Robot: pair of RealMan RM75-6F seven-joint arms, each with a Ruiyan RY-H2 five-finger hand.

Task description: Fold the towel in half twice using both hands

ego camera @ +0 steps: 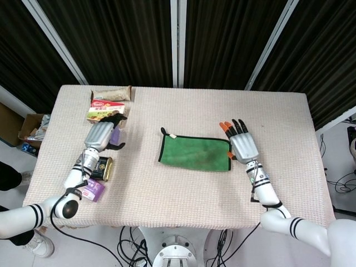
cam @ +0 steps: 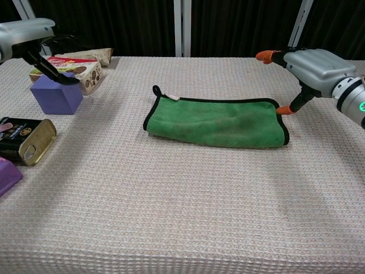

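We see the green towel (ego camera: pixel 195 154) lying folded flat at the middle of the bench (ego camera: pixel 183 206), a small loop and white tag at its 10 o'clock corner. At the towel's 3 o'clock edge our right robot hand (ego camera: pixel 242 146) hovers with fingers spread, holding nothing, one orange fingertip (cam: pixel 283 110) just at the towel's corner. Our left robot hand (ego camera: pixel 99 135) hangs well off at 9 o'clock above the purple block (cam: pixel 56 95), loosely curled and empty, near the snack boxes (ego camera: pixel 104 110) and a tin (cam: pixel 25 141).

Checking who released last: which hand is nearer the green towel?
Right. The right hand hovers open just off the green towel at its right edge; the left hand is far off by the purple block.
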